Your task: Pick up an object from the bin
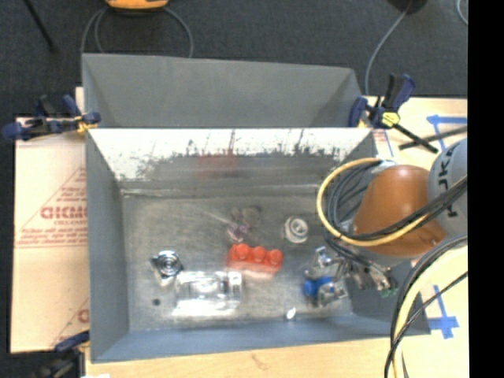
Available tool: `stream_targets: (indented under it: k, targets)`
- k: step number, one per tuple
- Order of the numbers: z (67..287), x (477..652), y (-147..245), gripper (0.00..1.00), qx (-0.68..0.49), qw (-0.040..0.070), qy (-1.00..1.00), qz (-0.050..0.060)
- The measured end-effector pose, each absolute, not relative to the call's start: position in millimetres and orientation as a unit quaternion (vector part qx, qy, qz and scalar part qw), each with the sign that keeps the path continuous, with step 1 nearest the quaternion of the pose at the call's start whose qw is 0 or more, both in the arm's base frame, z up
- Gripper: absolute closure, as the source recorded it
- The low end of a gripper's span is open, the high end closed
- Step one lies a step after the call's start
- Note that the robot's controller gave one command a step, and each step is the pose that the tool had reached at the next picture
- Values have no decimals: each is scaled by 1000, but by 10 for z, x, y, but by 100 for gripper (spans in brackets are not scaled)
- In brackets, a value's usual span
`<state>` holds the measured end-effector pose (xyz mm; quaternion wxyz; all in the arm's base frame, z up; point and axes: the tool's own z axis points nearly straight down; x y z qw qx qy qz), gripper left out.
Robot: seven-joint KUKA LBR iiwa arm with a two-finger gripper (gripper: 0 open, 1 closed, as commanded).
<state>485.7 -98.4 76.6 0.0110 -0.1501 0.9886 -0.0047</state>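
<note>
Orange wrist cover [394, 207] is noted above the pincer [329, 280], set low by a small blue object [313, 290] at the bin's [106, 211] right. Its opening cannot be told. Centring over the object before closure is advised.

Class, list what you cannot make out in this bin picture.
In the camera view:
Blue thing: partly under the end effector, shape and hold unclear.
Clear thing near the front wall: blurred outline, kind unclear.
White speck: too small to name.
Bin: right corner hidden by the orange cover.
</note>
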Motion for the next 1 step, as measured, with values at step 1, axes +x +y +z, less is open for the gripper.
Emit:
stream_targets:
  k: [1]
  targets:
    - [2282,5046,-1196,100,-146,6,989,-3]
